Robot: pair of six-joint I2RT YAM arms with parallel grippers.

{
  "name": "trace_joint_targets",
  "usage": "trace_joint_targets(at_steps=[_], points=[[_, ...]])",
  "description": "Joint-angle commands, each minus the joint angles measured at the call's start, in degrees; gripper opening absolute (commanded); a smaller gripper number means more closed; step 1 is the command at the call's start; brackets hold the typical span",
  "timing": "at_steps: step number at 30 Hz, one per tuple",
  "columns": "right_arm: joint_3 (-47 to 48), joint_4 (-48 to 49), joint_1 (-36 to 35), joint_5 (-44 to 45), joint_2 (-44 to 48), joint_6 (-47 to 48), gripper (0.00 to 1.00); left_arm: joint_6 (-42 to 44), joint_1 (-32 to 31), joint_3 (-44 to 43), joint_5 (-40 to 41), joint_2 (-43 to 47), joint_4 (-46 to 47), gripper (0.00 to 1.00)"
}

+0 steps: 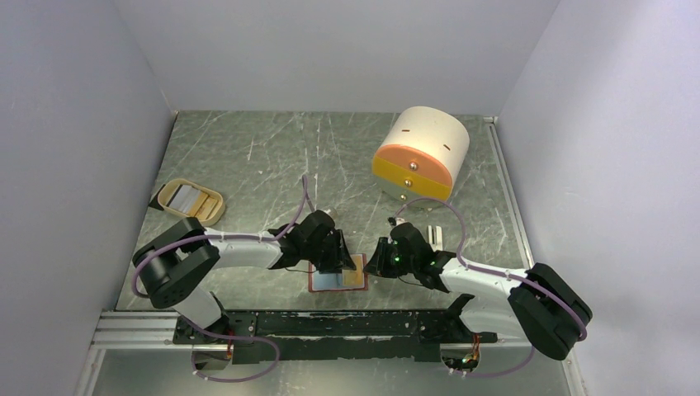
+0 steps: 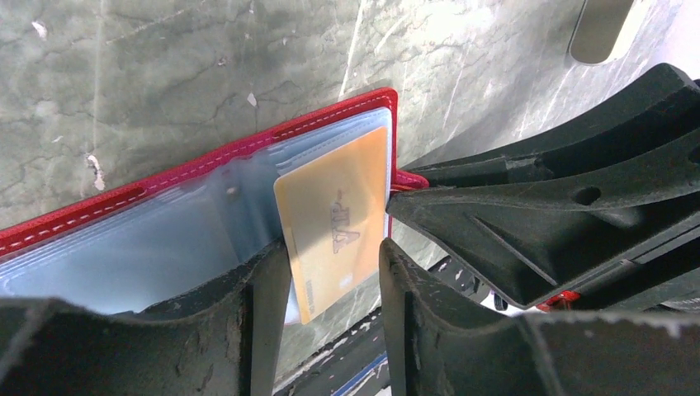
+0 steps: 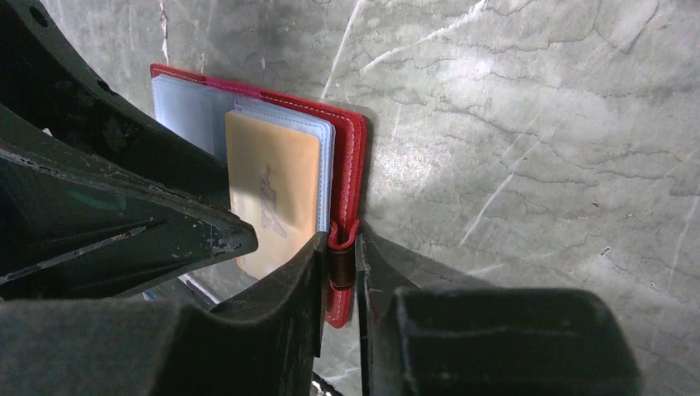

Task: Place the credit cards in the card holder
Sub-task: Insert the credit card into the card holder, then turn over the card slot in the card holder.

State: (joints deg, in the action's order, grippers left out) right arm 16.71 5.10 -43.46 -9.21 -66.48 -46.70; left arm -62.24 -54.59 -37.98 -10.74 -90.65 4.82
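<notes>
I look down on a grey marbled table. A big cream-and-orange cylinder lies at the far right and a beige oval tray at the left. Both arms reach inward to the open red card holder, which lies flat at the table's near edge, between the two grippers.

The right gripper is clamped on the snap tab at the holder's right edge, pinning it. The left gripper has its fingers apart, either side of the near end of an orange credit card.

The card lies over the pale blue pockets of the right half, its long axis running near to far, parallel to the red edge. Its near end lies within the holder's outline. I cannot tell how deep it sits. I judge the left arm is placed to push it farther in.
</notes>
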Motion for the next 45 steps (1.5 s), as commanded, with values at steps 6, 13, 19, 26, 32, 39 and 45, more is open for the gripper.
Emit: trace_joint_targets(at_steps=[6,13,19,26,32,39,45], points=[[0.7,-4.1,-0.3,3.2,1.1,1.5,0.23,-1.6,-0.3,2.4,-3.2,4.3,8.9,0.56],[0.1,-1.9,-0.3,2.4,0.3,1.1,0.22,-0.2,-0.7,-1.8,-1.4,0.5,4.3,0.57],[0.8,-2.4,-0.3,3.1,-0.1,1.3,0.22,0.4,-0.9,-4.4,-1.6,-2.7,1.3,0.55],[0.9,-3.8,-0.2,4.2,0.3,1.8,0.22,1.8,0.1,-4.3,1.9,2.8,-4.6,0.57],[2.5,-5.8,-0.2,4.8,1.3,1.9,0.38,1.2,1.4,-2.3,0.7,5.2,-4.6,0.58],[5.0,-12.8,-0.2,5.6,9.8,1.3,0.49,1.2,2.7,-0.8,-1.6,6.6,-3.1,0.53],[4.8,-12.8,-0.2,4.0,10.5,0.3,0.50,1.1,4.3,2.1,-3.4,9.4,-0.5,0.57]])
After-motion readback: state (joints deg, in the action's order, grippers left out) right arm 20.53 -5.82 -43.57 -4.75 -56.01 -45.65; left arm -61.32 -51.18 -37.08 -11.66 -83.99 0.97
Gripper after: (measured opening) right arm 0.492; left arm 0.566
